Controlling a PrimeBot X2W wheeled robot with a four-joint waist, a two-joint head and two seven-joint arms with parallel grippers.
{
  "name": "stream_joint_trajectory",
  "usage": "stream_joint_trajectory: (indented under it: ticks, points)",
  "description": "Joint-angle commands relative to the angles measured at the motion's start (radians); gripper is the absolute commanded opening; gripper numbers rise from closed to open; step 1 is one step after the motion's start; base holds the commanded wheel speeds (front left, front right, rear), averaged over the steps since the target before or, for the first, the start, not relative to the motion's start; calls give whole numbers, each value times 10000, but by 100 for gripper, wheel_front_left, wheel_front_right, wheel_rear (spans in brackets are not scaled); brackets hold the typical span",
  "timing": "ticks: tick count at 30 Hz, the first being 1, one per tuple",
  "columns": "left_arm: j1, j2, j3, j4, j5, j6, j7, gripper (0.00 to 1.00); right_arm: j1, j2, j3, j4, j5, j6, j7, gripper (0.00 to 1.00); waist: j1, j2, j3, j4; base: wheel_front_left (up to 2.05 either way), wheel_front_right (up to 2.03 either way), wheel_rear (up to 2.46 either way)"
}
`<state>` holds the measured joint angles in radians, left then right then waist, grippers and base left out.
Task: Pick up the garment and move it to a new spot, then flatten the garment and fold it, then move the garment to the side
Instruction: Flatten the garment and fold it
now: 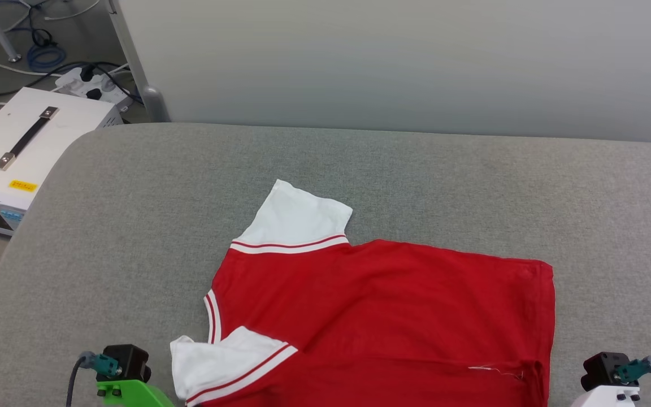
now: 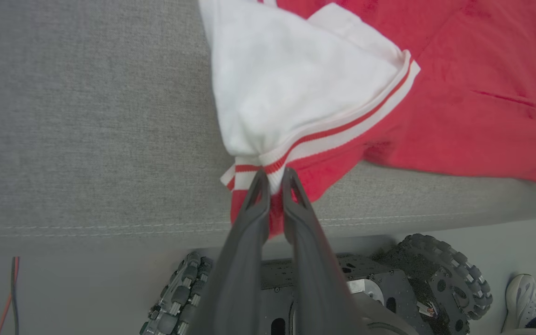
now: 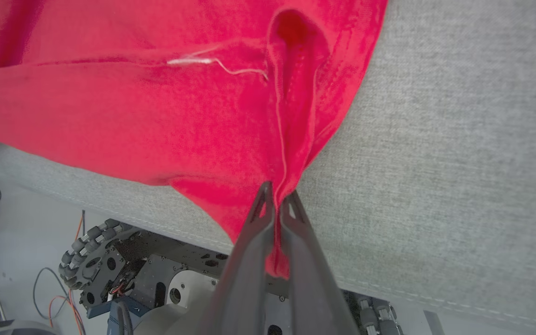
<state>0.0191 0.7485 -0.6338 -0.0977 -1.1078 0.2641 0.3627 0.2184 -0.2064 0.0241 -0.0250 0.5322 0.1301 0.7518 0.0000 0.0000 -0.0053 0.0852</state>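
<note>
While our head camera takes in the red jersey lying across the grey padded table, white sleeves toward our left and hem toward our right, with a white handled case on the floor past the left corner, our wrist cameras show the holds at the near edge. Our left gripper reaches toward the table's edge, fingers pinched tight on the striped trim of the near sleeve. Our right gripper is likewise clamped on a bunched corner of the red hem, above our wheeled base.
</note>
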Motion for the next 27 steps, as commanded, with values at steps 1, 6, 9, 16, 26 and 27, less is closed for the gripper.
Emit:
stream_joint_trajectory:
  ticks: [1, 6, 9, 16, 26, 27]
  points:
    - [-41, -173, -35, 224, -20, -95, -85, 0, 76, 86, -66, 76, -98, 6, -149, 0, 0, 0, 87, 10, 0, 0, 0]
    - [-475, -783, -150, 1201, 2, -369, -263, 100, 28, 330, -185, 385, -360, 6, -794, 100, 0, 0, 220, -10, 0, 0, 0]
    - [-699, -926, -179, 1508, 201, -505, -505, 100, -61, 380, -211, 310, -579, 6, -1764, 100, 0, 0, 263, -45, 0, 0, 0]
    - [-1406, -979, 40, 1796, 1290, -628, -1964, 100, -401, 677, -561, 9, -1710, 6, -4994, 100, 0, 0, 246, -99, 0, 0, 0]
    - [-2844, -1910, 372, 2619, 2572, -836, -4540, 100, -1144, 1203, -752, -563, -2969, 6, -7099, 100, 0, 0, 912, -469, 0, 0, 0]
    - [-3053, -1988, 381, 2763, 2625, -912, -4643, 100, -1238, 1218, -748, -609, -3021, 6, -7139, 100, 0, 0, 1037, -525, 0, 0, 0]
